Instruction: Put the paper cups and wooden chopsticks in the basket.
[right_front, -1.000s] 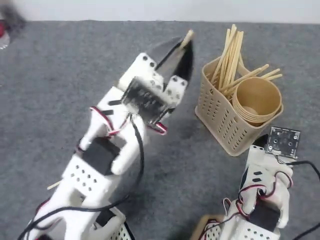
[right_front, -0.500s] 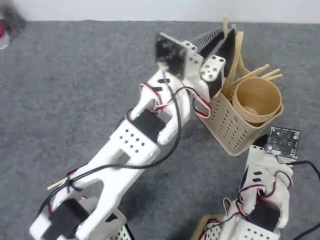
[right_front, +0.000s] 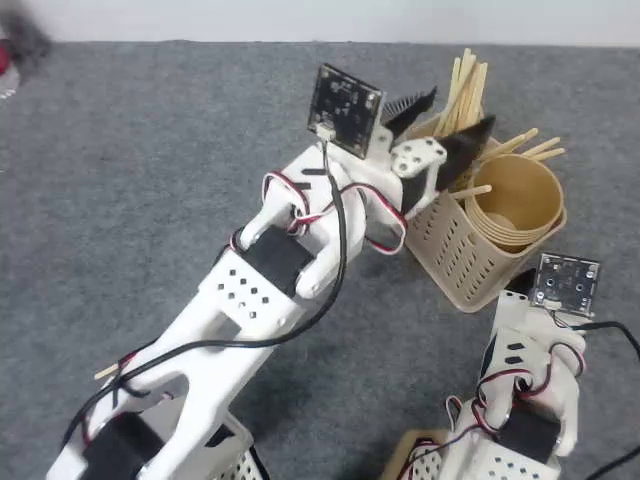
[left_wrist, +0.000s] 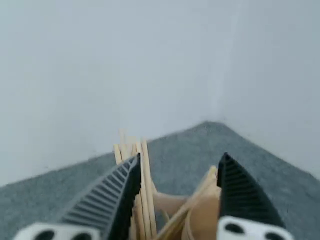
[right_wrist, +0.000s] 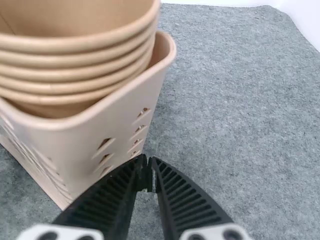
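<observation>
Loosely bundled wooden chopsticks (right_front: 465, 90) in perforated basket (right_front: 445, 245) (nested paper cups (right_front: 515, 200))

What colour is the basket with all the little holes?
The basket is beige, like light tan plastic. It shows best in the high view.

The basket (right_front: 447, 250) was smooth plastic, the paper cups (right_front: 512, 208) matt, the chopsticks (right_front: 465, 92) bare wood, the table cover (right_front: 140, 150) seemingly rough felt

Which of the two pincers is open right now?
The left pincer, over the chopsticks in the basket: its jaws stand wide apart. The right pincer, beside the basket's wall, is shut.
</observation>
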